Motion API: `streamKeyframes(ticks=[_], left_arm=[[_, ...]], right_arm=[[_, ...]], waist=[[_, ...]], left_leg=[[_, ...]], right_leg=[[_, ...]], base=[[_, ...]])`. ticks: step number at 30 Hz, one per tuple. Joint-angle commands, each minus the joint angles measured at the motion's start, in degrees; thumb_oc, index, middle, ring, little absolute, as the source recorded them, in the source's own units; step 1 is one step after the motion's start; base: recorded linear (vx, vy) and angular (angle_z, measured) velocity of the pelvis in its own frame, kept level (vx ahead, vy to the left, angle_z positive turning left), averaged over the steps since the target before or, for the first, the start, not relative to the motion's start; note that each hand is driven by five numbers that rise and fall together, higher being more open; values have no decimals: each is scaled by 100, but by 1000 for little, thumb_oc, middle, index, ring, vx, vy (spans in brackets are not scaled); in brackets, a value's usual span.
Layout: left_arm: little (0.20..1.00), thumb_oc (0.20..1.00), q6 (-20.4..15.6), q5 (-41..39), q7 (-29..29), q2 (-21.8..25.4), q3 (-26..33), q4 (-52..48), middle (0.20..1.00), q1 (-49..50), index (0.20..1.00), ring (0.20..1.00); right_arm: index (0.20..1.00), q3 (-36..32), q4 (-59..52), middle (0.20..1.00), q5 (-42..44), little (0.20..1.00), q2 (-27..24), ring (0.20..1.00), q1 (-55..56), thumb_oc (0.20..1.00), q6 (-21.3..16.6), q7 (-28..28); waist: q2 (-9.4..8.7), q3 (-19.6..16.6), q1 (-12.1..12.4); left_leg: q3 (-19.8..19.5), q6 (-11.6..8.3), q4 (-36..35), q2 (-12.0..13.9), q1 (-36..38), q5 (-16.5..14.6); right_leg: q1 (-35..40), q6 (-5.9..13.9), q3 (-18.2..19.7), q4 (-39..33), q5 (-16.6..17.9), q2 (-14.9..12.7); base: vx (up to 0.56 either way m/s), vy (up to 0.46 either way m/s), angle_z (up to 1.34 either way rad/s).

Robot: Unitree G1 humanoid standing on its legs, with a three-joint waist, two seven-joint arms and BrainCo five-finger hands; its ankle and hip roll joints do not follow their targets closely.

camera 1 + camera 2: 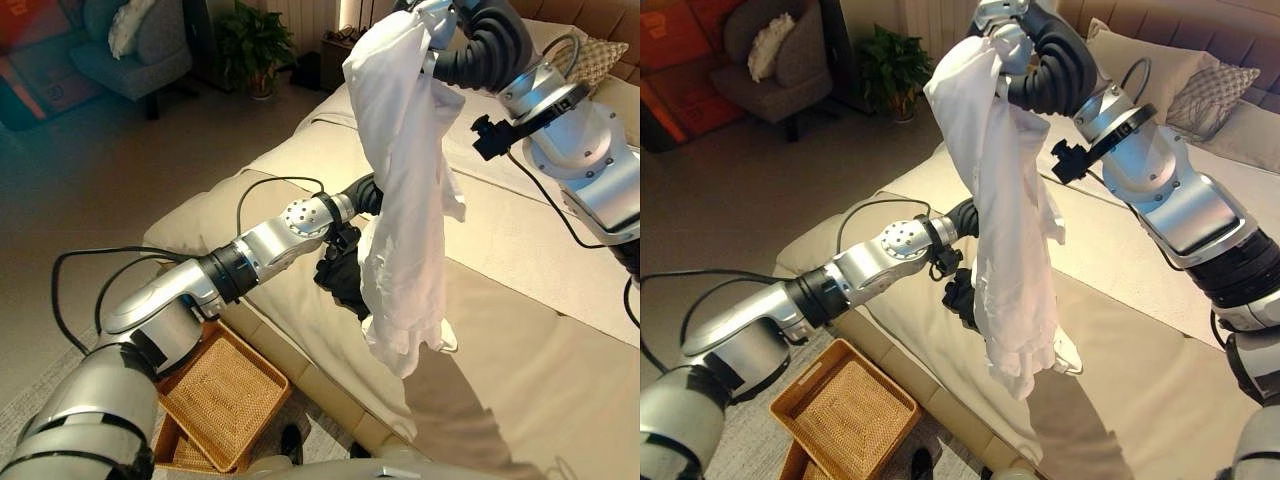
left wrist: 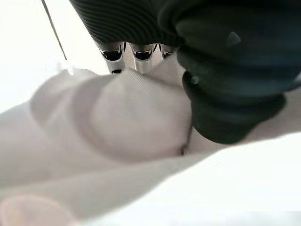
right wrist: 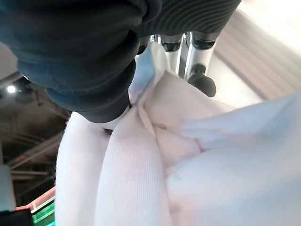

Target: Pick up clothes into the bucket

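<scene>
Down at the left, on the floor beside the bed, sat a woven basket (image 1: 845, 415), tan and shallow, with nothing in it. Farther back across the room stood a grey armchair (image 1: 775, 55) and a potted plant (image 1: 895, 60).

The left robot hand (image 1: 962, 293) reached out over the bed's near edge and met the lower part of the hanging white shirt (image 1: 1005, 230). From where I stood its dark cover was tucked against the cloth; in its wrist view the fingers (image 2: 136, 56) ran into the white folds and their tips were buried, so I could not tell whether they were spread or curled.

The shirt itself hung in the air above the beige bed (image 1: 1140, 380), bunched at the top and trailing down to a loose hem that hovered just over the bedcover, well away from the basket.

Up at the right, the right robot hand (image 1: 1008, 42) held the shirt's top high, its fingers (image 3: 195, 56) curled into the gathered cloth and pinching it. Behind that arm, three pillows (image 1: 1185, 80) lay at the head of the bed.
</scene>
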Motion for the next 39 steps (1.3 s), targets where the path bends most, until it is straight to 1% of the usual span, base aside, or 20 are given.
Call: streamKeyframes(ticks=[1, 5, 6, 7, 8, 9, 11, 13, 15, 21, 26, 28, 29, 30, 32, 35, 36, 37, 38, 39], left_arm=[[200, 200, -308, -496, -107, 138, 84, 175, 200, -480, 200, 200], [200, 200, -344, -704, -95, 448, 278, 38, 200, -299, 200, 200], [200, 200, -347, -825, -82, 536, 410, -14, 200, -205, 200, 200], [200, 200, -361, -983, -45, 608, 576, -26, 200, -68, 200, 200], [200, 200, -354, -1124, -18, 728, 780, -77, 200, 137, 200, 200], [200, 200, -352, -1124, -17, 732, 783, -84, 200, 145, 200, 200], [200, 200, -330, -1636, 58, 891, 1335, -193, 200, 683, 200, 200], [200, 200, -347, -1709, 88, 960, 1525, -256, 200, 871, 200, 200], [200, 200, -372, -2012, 139, 1062, 2065, -436, 200, 1392, 200, 200], [200, 200, -501, -2187, 283, 1238, 2874, -552, 200, 2048, 200, 200], [200, 200, -716, -1782, 487, 1720, 3682, -421, 200, 2477, 200, 200], [200, 200, -797, -1486, 582, 1941, 3956, -407, 200, 2632, 200, 200], [200, 200, -859, -1003, 686, 2254, 4248, -486, 200, 2830, 200, 200], [200, 200, -855, -994, 693, 2259, 4250, -504, 200, 2846, 200, 200], [200, 200, -932, -325, 765, 2716, 4672, -626, 200, 3173, 200, 200], [200, 200, -1023, -80, 850, 2863, 5062, -722, 200, 3496, 200, 200], [200, 200, -1083, 141, 928, 2942, 5434, -819, 200, 3791, 200, 200], [200, 200, -1080, 146, 931, 2946, 5448, -836, 200, 3816, 200, 200], [200, 200, -1105, 257, 983, 2952, 5579, -846, 200, 3916, 200, 200], [200, 200, -1142, 313, 1023, 2895, 5838, -842, 200, 4116, 200, 200]], right_arm=[[200, -535, 9, 200, 41, 200, -76, 200, 206, 200, -288, -152], [200, -695, 155, 200, -106, 200, -180, 200, 406, 200, -234, -217], [542, -750, 224, 542, -156, 542, -202, 542, 482, 542, -207, -240], [542, -823, 315, 542, -226, 542, -255, 542, 546, 542, -173, -285], [1000, -918, 408, 1000, -334, 1000, -284, 1000, 695, 1000, -127, -329], [1000, -917, 405, 1000, -337, 1000, -281, 1000, 699, 1000, -127, -330], [1000, -1119, 688, 1000, -504, 1000, -306, 1000, 978, 1000, -16, -413], [1000, -1194, 795, 1000, -538, 1000, -297, 1000, 1086, 1000, 11, -456], [1000, -1364, 1059, 1000, -635, 1000, -305, 1000, 1342, 1000, 116, -477], [1000, -1546, 1590, 1000, -693, 1000, -296, 1000, 1646, 1000, 273, -451], [1000, -1849, 1916, 1000, -704, 1000, -286, 1000, 2113, 1000, 328, -355], [1000, -2000, 1988, 1000, -711, 1000, -248, 1000, 2349, 1000, 354, -312], [1000, -2230, 1985, 1000, -707, 1000, -187, 1000, 2683, 1000, 378, -246], [1000, -2257, 1964, 1000, -712, 1000, -180, 1000, 2717, 1000, 383, -243], [1000, -2620, 2018, 1000, -649, 1000, 13, 1000, 3242, 1000, 365, -176], [1000, -2881, 2133, 1000, -570, 1000, 332, 1000, 3670, 1000, 345, -145], [1000, -3095, 2297, 1000, -554, 1000, 739, 1000, 4094, 1000, 350, -114], [1000, -3101, 2283, 1000, -558, 1000, 748, 1000, 4110, 1000, 353, -113], [1000, -3166, 2377, 1000, -570, 1000, 1004, 1000, 4285, 1000, 354, -126], [1000, -3281, 2560, 1000, -624, 1000, 1537, 1000, 4646, 1000, 357, -140]], waist=[[-105, -393, 104], [-115, -410, 121], [-124, -412, 134], [-127, -407, 146], [-133, -408, 161], [-133, -411, 159], [-155, -396, 202], [-161, -399, 217], [-195, -388, 272], [-227, -378, 359], [-207, -347, 441], [-191, -334, 465], [-170, -298, 496], [-178, -305, 495], [-144, -236, 555], [-127, -172, 604], [-96, -111, 654], [-102, -116, 648], [-92, -87, 661], [-60, -28, 696]], left_leg=[[217, -288, 299, 264, 153, -598], [204, -288, 285, 266, 179, -602], [197, -287, 286, 269, 186, -604], [191, -287, 286, 273, 191, -604], [188, -287, 279, 277, 209, -610], [188, -287, 278, 277, 211, -610], [187, -285, 284, 285, 229, -625], [187, -282, 281, 289, 239, -629], [187, -277, 281, 293, 254, -633], [157, -269, 270, 289, 268, -646], [141, -259, 266, 276, 269, -646], [131, -254, 268, 264, 259, -643], [112, -247, 279, 254, 238, -636], [109, -248, 281, 253, 236, -637], [70, -240, 324, 224, 180, -636], [40, -223, 359, 200, 146, -641], [4, -215, 378, 182, 114, -637], [1, -215, 382, 180, 113, -639], [-28, -208, 388, 168, 92, -638], [-74, -194, 402, 147, 60, -634]], right_leg=[[-369, 518, -166, 41, 543, -481], [-351, 522, -185, 36, 539, -477], [-333, 520, -189, 33, 535, -477], [-322, 517, -193, 29, 528, -479], [-306, 508, -204, 24, 520, -479], [-305, 508, -204, 23, 520, -479], [-295, 497, -216, 24, 510, -474], [-282, 495, -220, 16, 505, -471], [-251, 486, -228, 0, 496, -467], [-232, 477, -235, -17, 484, -471], [-219, 472, -268, -9, 474, -480], [-230, 474, -278, 5, 469, -483], [-255, 469, -286, 16, 469, -489], [-255, 469, -289, 18, 467, -490], [-292, 469, -310, 63, 461, -512], [-318, 466, -328, 111, 452, -530], [-337, 461, -360, 164, 436, -551], [-336, 461, -363, 167, 433, -553], [-349, 458, -378, 198, 419, -565], [-369, 454, -421, 250, 399, -579]], base=[[16, -5, 8], [9, -6, 4], [0, 0, 0], [0, 0, 0], [0, 0, 0], [0, 0, 0], [0, 0, 0], [0, 0, 0], [0, 0, 0], [0, 0, 0], [0, 0, 0], [-4, 6, 2], [0, 0, 0], [0, 0, 0], [-20, 23, 6], [-17, 23, 8], [-19, 27, 11], [-22, 21, 14], [-31, 16, 11], [-45, 24, 14]])
